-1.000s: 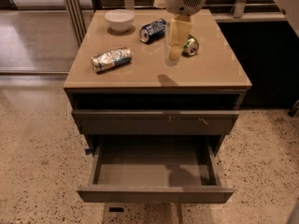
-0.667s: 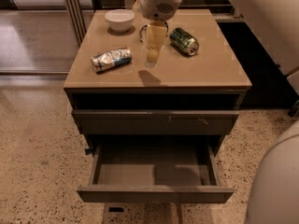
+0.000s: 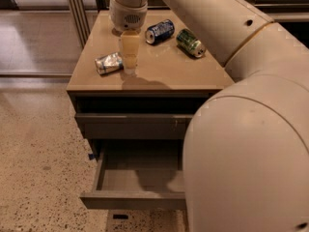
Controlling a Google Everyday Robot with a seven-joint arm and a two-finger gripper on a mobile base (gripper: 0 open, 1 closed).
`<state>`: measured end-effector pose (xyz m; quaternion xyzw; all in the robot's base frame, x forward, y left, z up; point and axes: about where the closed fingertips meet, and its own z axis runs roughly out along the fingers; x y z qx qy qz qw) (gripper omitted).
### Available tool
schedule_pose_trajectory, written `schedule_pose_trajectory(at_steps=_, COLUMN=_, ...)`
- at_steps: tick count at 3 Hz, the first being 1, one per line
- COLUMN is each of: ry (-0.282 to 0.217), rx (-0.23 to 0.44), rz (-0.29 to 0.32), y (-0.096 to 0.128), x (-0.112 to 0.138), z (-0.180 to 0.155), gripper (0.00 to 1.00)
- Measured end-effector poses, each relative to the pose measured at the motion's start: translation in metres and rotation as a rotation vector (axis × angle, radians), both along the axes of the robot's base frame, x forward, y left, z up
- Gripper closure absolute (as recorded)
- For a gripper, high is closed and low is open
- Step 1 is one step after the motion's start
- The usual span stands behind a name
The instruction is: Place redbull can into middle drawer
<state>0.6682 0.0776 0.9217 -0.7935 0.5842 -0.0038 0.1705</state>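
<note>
The redbull can [image 3: 108, 63], silver and dented, lies on its side on the left part of the cabinet top [image 3: 159, 74]. My gripper [image 3: 129, 69] points down at the top just to the right of the can, close beside it; I cannot tell whether it touches. The middle drawer [image 3: 137, 180] is pulled open below and nothing shows in its visible part. My arm [image 3: 251, 144] hides its right part.
A dark blue can [image 3: 160, 31] and a green can [image 3: 189, 42] lie on the back of the cabinet top. A closed drawer front [image 3: 130, 126] sits above the open one. Speckled floor [image 3: 38, 168] lies to the left, with a metal post [image 3: 77, 8] behind.
My gripper has moved left and forward, from beside the blue and green cans to just right of the silver can. My arm now fills the right foreground and hides the white bowl.
</note>
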Motion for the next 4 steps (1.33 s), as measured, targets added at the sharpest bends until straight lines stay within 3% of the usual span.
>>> schedule_pose_trajectory(at_steps=1, ry=-0.005, rx=0.001, rz=0.009, y=0.008, x=0.002, z=-0.002, gripper=0.00)
schedule_pose_trajectory(at_steps=2, ry=0.000, rx=0.049, rz=-0.097, y=-0.008, x=0.006, z=-0.012, gripper=0.00)
schedule_pose_trajectory(at_steps=3, ry=-0.035, rx=0.129, rz=-0.240, y=-0.036, x=0.012, z=-0.021, gripper=0.00)
schedule_pose_trajectory(at_steps=4, ry=-0.082, rx=0.212, rz=-0.305, y=-0.051, x=0.032, z=-0.027, gripper=0.00)
